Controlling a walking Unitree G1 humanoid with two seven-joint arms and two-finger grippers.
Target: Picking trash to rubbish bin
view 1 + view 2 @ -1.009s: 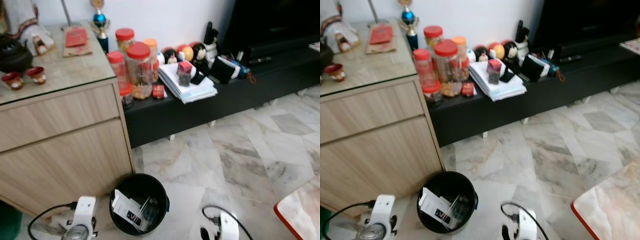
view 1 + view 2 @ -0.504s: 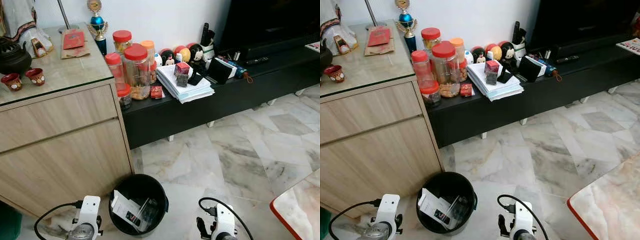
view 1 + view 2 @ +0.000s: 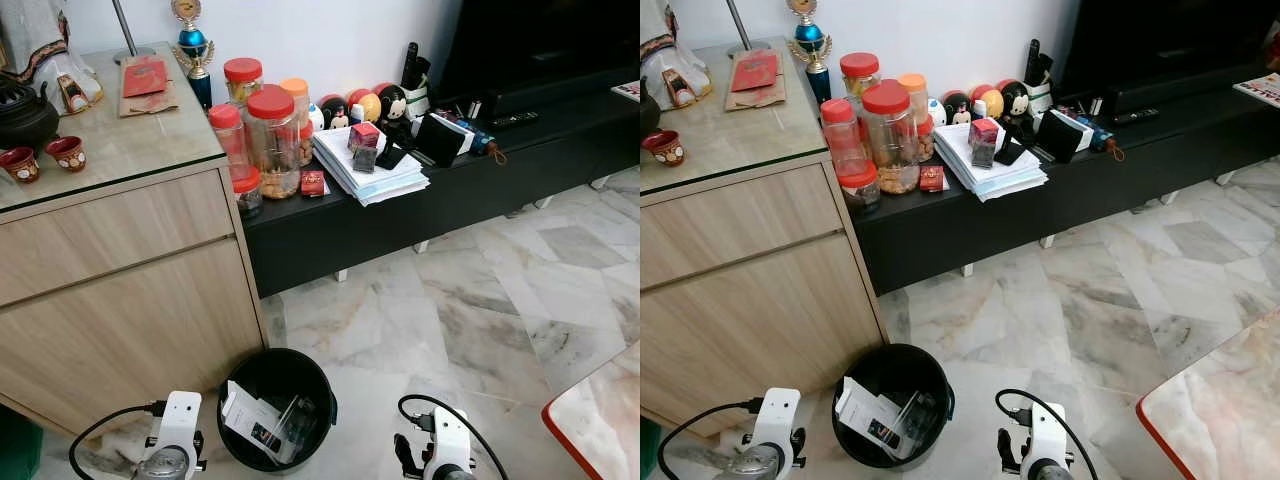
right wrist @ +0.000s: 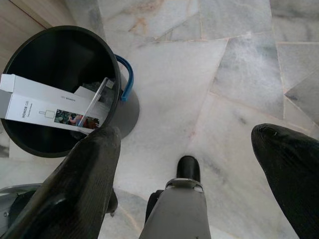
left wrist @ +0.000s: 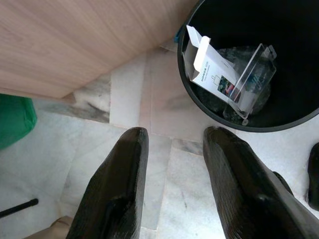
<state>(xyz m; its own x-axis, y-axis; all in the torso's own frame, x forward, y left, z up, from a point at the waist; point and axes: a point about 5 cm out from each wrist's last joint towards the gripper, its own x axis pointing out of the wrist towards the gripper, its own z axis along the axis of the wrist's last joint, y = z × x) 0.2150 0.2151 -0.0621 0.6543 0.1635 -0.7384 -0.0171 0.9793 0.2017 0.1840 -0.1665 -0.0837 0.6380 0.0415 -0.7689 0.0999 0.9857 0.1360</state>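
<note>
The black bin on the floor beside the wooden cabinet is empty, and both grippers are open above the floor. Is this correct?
Not quite: the black bin is not empty. The left wrist view shows a white carton and clear plastic packaging inside. The rest is right: left gripper and right gripper are open.

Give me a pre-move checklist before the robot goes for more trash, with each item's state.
1. Left gripper open and holding nothing: ok.
2. Right gripper open and holding nothing: ok.
3. Round black plastic rubbish bin upright on the marble floor, between the arms: ok.
4. White cardboard box and clear plastic packaging lie inside the bin: ok.
5. Room left in the bin: cannot tell.
6. Next piece of trash picked out on the floor: not ok.
</note>
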